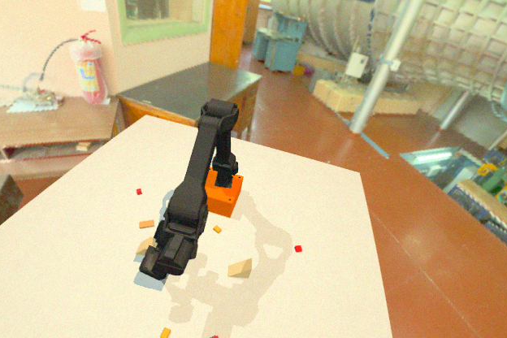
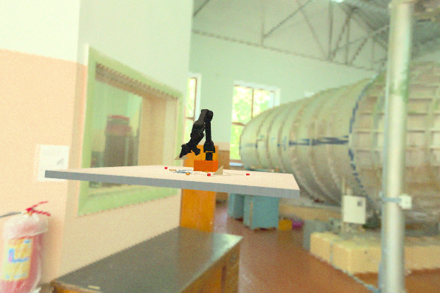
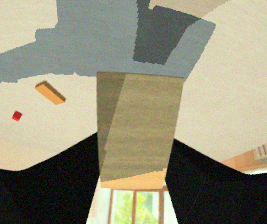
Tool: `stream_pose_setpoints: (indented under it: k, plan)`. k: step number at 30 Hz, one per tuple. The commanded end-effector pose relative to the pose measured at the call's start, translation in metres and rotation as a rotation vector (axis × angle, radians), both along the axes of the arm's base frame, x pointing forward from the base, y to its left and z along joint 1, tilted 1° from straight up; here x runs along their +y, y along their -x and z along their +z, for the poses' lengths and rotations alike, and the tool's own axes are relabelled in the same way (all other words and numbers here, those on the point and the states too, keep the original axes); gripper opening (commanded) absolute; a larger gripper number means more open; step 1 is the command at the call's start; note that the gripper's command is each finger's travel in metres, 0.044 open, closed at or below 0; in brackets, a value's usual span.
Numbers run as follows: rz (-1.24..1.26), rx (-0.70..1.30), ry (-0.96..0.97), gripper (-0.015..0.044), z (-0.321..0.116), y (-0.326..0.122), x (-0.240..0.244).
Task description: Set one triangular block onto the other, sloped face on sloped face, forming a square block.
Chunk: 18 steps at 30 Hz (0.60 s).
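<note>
Tan triangular block (image 3: 138,129) sits clamped in our end effector (image 3: 136,163), lifted above the bench (image 1: 309,211). Looks rigid, light, probably slick, so we grip the flat parallel ends. Second triangular block (image 1: 240,268) rests nearby on the bench, well apart.
</note>
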State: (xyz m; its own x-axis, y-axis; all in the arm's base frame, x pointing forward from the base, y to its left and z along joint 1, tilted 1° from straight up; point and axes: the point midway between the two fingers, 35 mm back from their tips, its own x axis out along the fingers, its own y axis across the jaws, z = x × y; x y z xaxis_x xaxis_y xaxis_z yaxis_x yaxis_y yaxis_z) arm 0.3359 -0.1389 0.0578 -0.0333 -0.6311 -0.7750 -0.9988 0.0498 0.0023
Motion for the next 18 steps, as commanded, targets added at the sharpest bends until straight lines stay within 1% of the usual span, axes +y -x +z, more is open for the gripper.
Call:
stream_pose_setpoints:
  k: [1,9,18]
  plan:
    - [0.0,0.01,-0.102,0.0,0.001,-0.001,-0.007]
    - [0.032,0.02,-0.365,0.0,0.002,0.0,-0.014]
    - [0.093,-0.04,-0.637,0.0,0.016,-0.001,-0.02]
